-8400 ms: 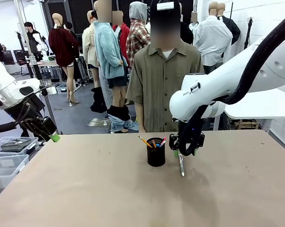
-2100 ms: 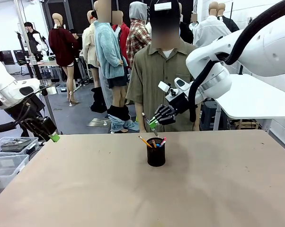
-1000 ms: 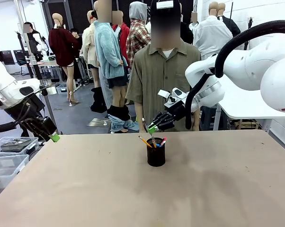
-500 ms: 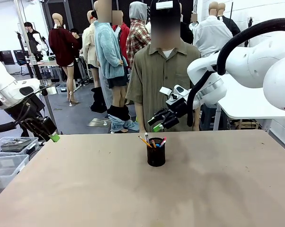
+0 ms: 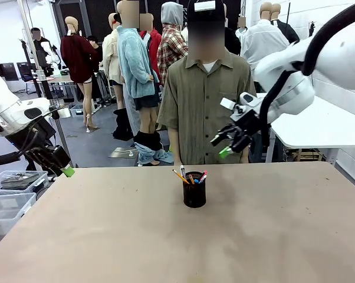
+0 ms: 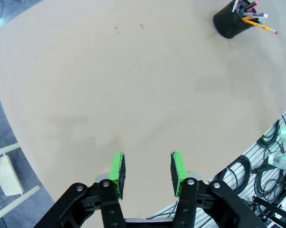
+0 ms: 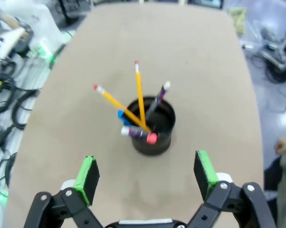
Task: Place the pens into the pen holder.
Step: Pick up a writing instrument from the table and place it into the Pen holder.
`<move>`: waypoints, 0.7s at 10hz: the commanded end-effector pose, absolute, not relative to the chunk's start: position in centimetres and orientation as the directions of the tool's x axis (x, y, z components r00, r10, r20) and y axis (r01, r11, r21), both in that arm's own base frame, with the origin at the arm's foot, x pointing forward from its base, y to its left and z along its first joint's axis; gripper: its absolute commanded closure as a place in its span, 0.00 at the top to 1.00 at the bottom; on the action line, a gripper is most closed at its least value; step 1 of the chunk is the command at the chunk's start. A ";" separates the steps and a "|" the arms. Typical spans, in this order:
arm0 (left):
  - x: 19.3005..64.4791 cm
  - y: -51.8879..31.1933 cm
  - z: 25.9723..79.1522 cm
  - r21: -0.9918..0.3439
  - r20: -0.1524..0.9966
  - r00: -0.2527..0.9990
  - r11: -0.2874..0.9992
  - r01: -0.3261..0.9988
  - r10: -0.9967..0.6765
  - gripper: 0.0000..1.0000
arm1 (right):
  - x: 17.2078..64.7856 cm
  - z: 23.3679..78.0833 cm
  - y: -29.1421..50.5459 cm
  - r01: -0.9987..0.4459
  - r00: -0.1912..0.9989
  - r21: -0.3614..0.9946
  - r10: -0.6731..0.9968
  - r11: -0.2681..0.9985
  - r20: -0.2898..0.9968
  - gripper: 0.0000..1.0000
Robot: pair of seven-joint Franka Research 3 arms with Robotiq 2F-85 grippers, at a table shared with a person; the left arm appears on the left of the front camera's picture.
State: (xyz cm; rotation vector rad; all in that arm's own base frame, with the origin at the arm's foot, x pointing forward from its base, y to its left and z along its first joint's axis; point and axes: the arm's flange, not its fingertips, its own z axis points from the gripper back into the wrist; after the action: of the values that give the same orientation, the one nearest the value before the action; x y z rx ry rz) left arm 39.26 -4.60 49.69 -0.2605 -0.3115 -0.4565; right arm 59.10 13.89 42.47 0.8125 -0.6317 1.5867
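Black pen holder hides the pens' lower ends.

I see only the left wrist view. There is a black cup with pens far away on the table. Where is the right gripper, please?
Observer: The right gripper hangs above the table, right of the pen holder in the front view, and it holds nothing.
Operator: Are its fingers open?
Observer: Yes. In the right wrist view the green fingers stand wide apart, with the holder between and beyond them.
Operator: How many yellow pencils are inside the holder?
Observer: Two yellow pencils, both leaning out above the rim.
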 end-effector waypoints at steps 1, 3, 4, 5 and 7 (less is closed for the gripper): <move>39.4 -4.6 49.7 -0.161 0.353 0.854 0.874 0.459 -0.383 0.52 | 56.7 43.0 11.1 -0.995 0.016 0.079 0.656 -0.066 0.755 1.00; 39.4 -4.6 49.7 -0.161 0.353 0.854 0.874 0.459 -0.383 0.52 | 55.4 43.7 7.9 -0.997 0.080 0.073 0.662 0.039 0.745 1.00; 39.4 -4.6 49.7 -0.161 0.353 0.854 0.874 0.459 -0.383 0.52 | 54.8 43.9 6.5 -0.995 0.099 0.065 0.647 0.077 0.756 1.00; 39.4 -4.6 49.7 -0.161 0.353 0.854 0.874 0.459 -0.383 0.52 | 54.5 43.8 5.6 -0.991 0.126 0.072 0.636 0.110 0.762 1.00; 39.4 -4.6 49.7 -0.161 0.353 0.854 0.874 0.459 -0.383 0.52 | 55.5 44.2 5.2 -0.996 0.090 0.070 0.652 0.056 0.753 1.00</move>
State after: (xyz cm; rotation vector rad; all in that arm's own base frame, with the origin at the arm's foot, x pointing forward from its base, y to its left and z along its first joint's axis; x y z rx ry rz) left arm 39.26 -4.61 49.69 -0.2609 -0.3117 -0.4569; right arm 55.16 4.59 44.00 0.6918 -0.6253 1.3651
